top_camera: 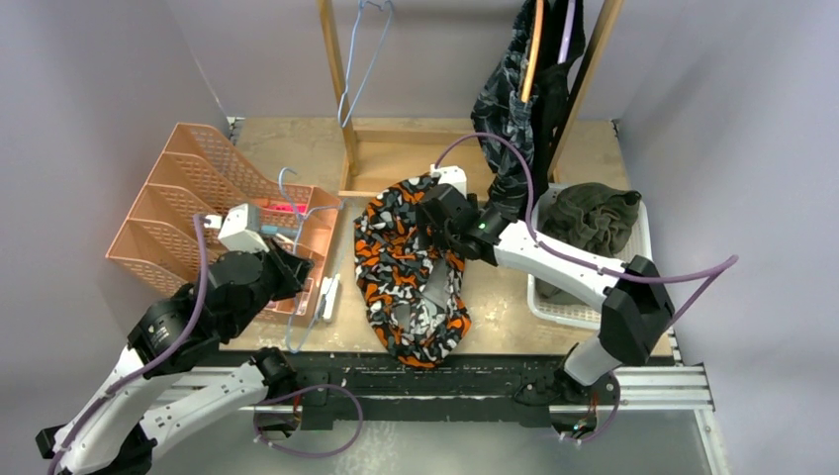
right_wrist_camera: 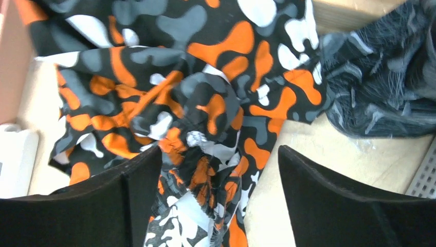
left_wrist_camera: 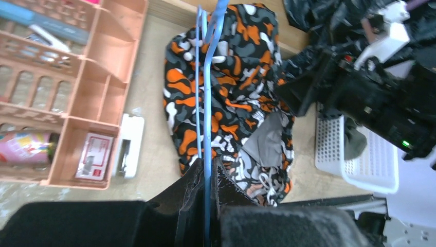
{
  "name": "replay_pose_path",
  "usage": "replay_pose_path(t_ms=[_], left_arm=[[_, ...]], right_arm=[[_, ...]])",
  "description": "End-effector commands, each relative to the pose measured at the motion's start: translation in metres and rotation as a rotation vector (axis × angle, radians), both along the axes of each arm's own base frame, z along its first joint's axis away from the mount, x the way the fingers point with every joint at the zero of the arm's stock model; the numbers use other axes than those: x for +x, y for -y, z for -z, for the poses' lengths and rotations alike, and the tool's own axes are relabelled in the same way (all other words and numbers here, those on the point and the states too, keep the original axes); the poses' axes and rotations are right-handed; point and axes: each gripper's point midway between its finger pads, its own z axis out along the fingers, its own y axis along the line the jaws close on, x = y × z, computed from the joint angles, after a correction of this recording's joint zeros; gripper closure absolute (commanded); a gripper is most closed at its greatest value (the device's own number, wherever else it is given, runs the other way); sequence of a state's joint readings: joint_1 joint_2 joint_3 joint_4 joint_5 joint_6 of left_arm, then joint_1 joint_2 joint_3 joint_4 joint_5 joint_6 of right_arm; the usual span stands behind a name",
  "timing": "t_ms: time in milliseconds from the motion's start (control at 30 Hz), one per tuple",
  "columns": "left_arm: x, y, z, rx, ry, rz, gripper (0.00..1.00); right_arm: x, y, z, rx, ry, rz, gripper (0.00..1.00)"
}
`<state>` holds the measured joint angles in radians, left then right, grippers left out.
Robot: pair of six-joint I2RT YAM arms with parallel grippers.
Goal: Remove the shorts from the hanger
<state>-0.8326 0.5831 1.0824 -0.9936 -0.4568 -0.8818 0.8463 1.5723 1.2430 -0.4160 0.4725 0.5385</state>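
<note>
Our right end effector (right_wrist_camera: 221,206) stands wide, its jaws either side of a bunched ridge of the orange camouflage shorts (right_wrist_camera: 205,103) without closing on it. Our left end effector (left_wrist_camera: 205,177) is clamped narrow on the blue hanger (left_wrist_camera: 208,77), lower left in the top view. These shorts lie heaped at the middle of the counter (top_camera: 287,148). They look light, limp and unbreakable, so we judge any raised fold or the waistband a fair hold. The olive shorts (top_camera: 594,218) sit in the white basket (top_camera: 643,233) at right, while the dark camouflage shorts (top_camera: 505,109) and a black pair (top_camera: 556,99) hang on the wooden rack (top_camera: 336,79) at the upper right. The room there is tight, hemmed by the rack posts and the basket rim, and the orange organiser (top_camera: 168,228) crowds the left.
</note>
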Motion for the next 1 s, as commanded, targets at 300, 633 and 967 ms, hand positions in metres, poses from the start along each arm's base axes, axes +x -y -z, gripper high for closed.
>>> replay_pose_path(t_ms=[300,633,967], left_arm=[[-0.004,-0.04,-0.006,-0.023,0.023,-0.182,1.0],[-0.009,-0.04,-0.008,-0.077,0.026,-0.173,1.0],[-0.008,-0.038,-0.005,-0.09,0.018,-0.177,1.0]], right_arm=[[0.051,-0.085,-0.016,0.06,0.089,-0.228,0.0],[0.072,-0.092,0.076,-0.019,-0.087,-0.24,0.11],[0.07,-0.074,-0.001,0.074,0.064,-0.169,1.0]])
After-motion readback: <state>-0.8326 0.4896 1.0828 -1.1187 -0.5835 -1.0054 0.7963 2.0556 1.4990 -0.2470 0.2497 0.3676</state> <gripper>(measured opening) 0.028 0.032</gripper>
